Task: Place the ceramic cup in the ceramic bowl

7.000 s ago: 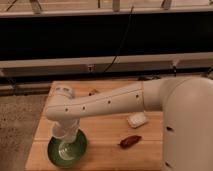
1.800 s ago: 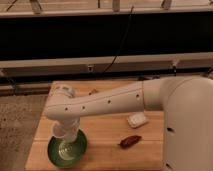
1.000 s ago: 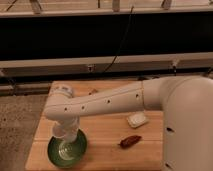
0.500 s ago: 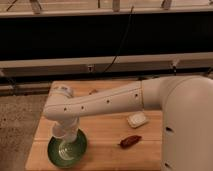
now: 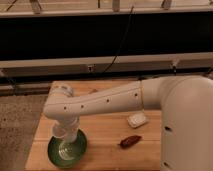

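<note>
The green ceramic bowl (image 5: 81, 149) sits at the front left corner of the wooden table (image 5: 107, 152). My arm reaches in from the right and bends down over it. The gripper (image 5: 65, 134) hangs straight above the bowl's middle, its tip well above the rim. A pale round shape (image 5: 65, 148) lies in the bowl's centre directly under the gripper. It may be the mouth of the ceramic cup, but I cannot tell it apart from the bowl's glossy centre. The gripper hides whatever is between it and the bowl.
A flat white rectangular thing (image 5: 136, 119) lies at the table's right, by my body (image 5: 187, 125). A dark red-brown object (image 5: 130, 141) lies in front of it. Speckled floor is off the table's left edge; a dark wall with rails and a cable runs behind.
</note>
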Robot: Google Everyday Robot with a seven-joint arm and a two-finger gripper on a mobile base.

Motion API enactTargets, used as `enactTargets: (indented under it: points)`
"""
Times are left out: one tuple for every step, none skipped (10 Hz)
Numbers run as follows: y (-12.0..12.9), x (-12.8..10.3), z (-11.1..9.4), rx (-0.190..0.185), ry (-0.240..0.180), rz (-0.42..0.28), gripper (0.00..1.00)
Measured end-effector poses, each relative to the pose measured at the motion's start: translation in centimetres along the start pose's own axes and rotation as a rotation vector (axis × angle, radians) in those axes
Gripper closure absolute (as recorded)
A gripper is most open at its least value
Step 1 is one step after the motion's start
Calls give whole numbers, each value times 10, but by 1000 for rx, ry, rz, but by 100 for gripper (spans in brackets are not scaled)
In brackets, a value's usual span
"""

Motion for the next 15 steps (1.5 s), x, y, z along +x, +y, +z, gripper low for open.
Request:
enactTargets:
  points:
    - [0, 2, 7, -3, -19, -4, 72]
    - [3, 3, 14, -2, -39, -3, 62]
    - [6, 3, 17, 5, -57, 1, 50]
    - [8, 3, 18, 16, -69, 6, 40]
    - [11, 3, 18, 24, -73, 13, 31]
    - [13, 2, 18, 36, -78, 20, 22]
    - [17, 2, 16, 48, -78, 29, 20]
    - [19, 1, 15, 56, -78, 38, 20]
    - [24, 0, 12, 65, -77, 55, 20]
    - [28, -2, 10, 70, -75, 71, 20]
    - [33, -3, 6, 75, -69, 91, 20]
    - [42, -4, -4, 81, -50, 119, 20]
    - [49, -5, -14, 83, -30, 142, 20]
    - [54, -6, -21, 84, -13, 158, 20]
    - [59, -7, -31, 86, 10, 175, 20]
